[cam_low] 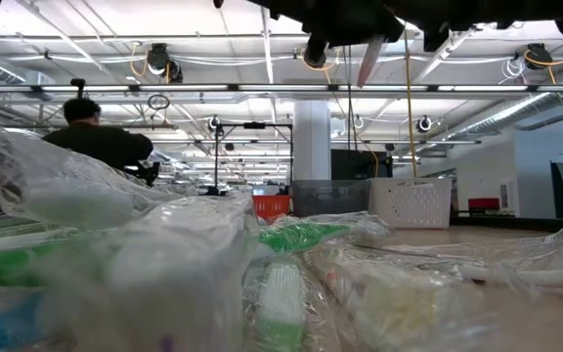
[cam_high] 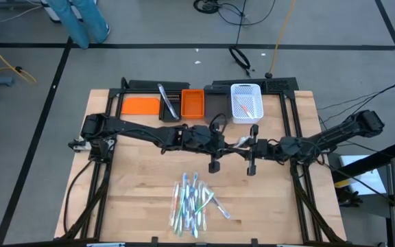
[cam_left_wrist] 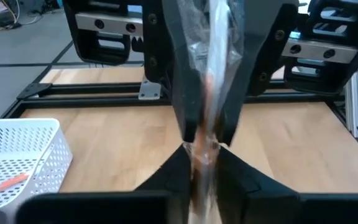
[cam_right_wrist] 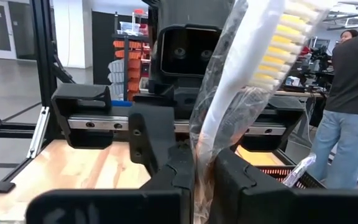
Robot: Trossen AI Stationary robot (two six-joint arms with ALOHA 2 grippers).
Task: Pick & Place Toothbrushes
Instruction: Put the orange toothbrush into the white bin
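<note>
A wrapped toothbrush (cam_right_wrist: 253,81) with white and yellow bristles is standing up between both sets of fingers above the bench (cam_high: 129,199). The right gripper (cam_high: 252,148) is clamping its fingers on it, and the left gripper (cam_high: 214,148) is opening to let go of it. Both are hanging between the pile of toothbrushes (cam_high: 194,204) and the white basket (cam_high: 246,103).

Both arms reach inward over mid-table, wrists facing each other. Left gripper (cam_high: 233,145) and right gripper (cam_high: 244,145) meet tip to tip above the table. Right gripper's fingers (cam_right_wrist: 179,163) pinched close together. Left gripper's fingers (cam_left_wrist: 178,167) nearly together, only a narrow gap between them.
</note>
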